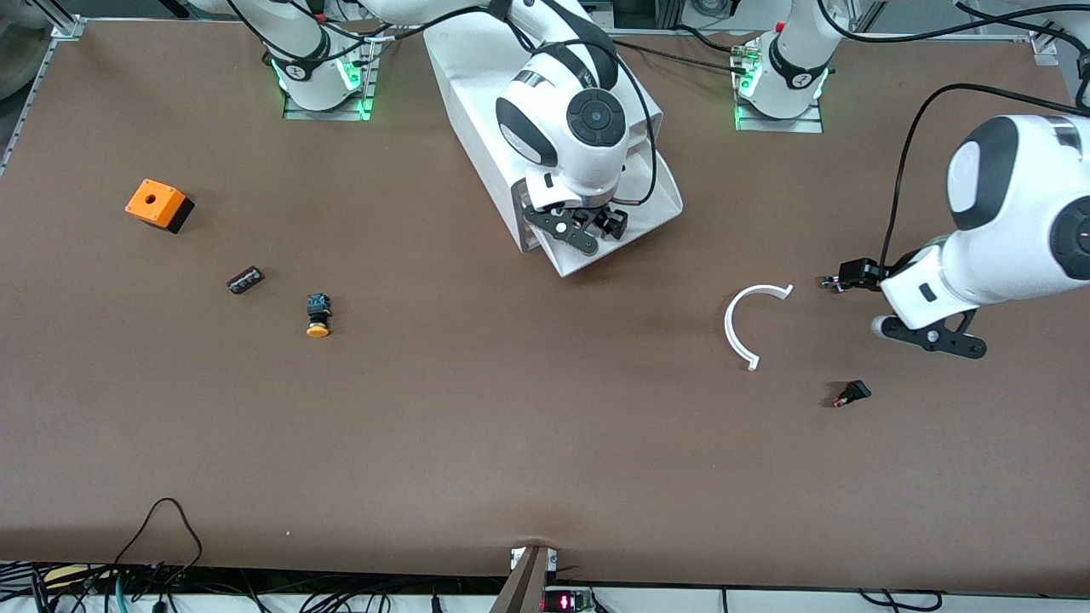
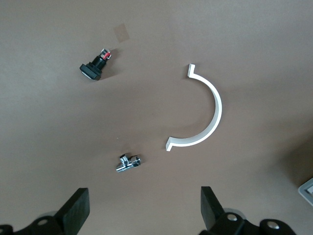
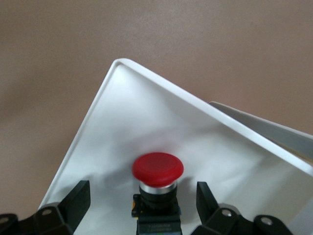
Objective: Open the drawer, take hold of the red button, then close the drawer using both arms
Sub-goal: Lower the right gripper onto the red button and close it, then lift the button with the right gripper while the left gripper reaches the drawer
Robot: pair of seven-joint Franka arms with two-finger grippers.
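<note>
The red-capped button (image 3: 157, 169) stands in the open white drawer (image 3: 98, 112), its black body between my right gripper's open fingers (image 3: 80, 200), which do not touch it. My right gripper (image 3: 144, 208) hangs low over the drawer (image 1: 673, 204), which is pulled out of the white cabinet (image 1: 477, 94). In the front view my right gripper (image 1: 566, 232) hides the button. My left gripper (image 1: 932, 338) is open and empty, up over bare table at the left arm's end; it also shows in the left wrist view (image 2: 144, 210).
A white curved strip (image 1: 754, 323) (image 2: 205, 112), a small metal part (image 2: 128, 163) and a small black part (image 1: 851, 393) (image 2: 95, 66) lie near the left gripper. An orange-yellow-capped button (image 1: 318, 317), a small black block (image 1: 245, 279) and an orange box (image 1: 157, 204) lie toward the right arm's end.
</note>
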